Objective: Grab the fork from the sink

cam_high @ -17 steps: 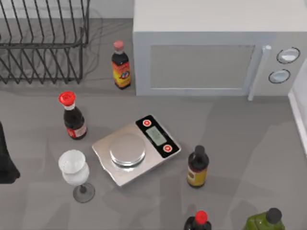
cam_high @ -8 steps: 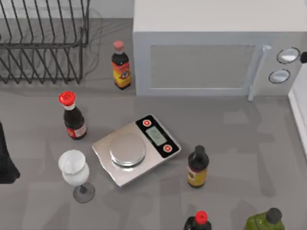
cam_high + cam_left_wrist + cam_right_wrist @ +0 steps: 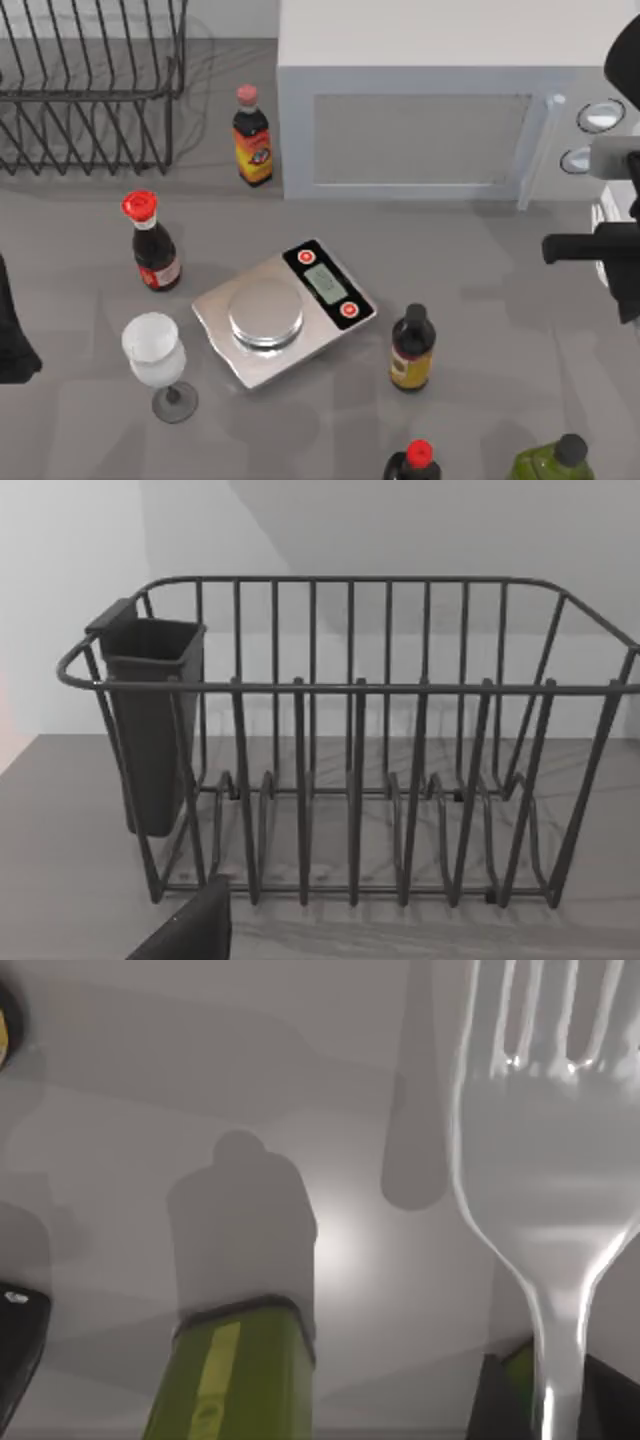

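Evidently the fork (image 3: 545, 1190) hangs close before the right wrist camera, apparently clamped in the right gripper (image 3: 600, 245) at the table's right edge. Keep that grip firm and lift straight, clear of the green bottle (image 3: 235, 1375). The left arm (image 3: 12, 330) sits parked at the left edge; whether its fingers are apart I cannot tell.

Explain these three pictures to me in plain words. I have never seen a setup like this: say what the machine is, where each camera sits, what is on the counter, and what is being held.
This is a rendered simulation of two AgileX robot arms at a grey table.

The top view looks down from above. On the table stand a kitchen scale, a wine glass, several sauce bottles, a green bottle, a microwave and a wire dish rack. The right gripper is at the right edge; the left arm sits parked at the left edge.

The left wrist view, from a camera on the left arm, faces the dish rack.

The right wrist view, from the right arm's camera, shows a shiny fork close up, apparently held, above the green bottle.
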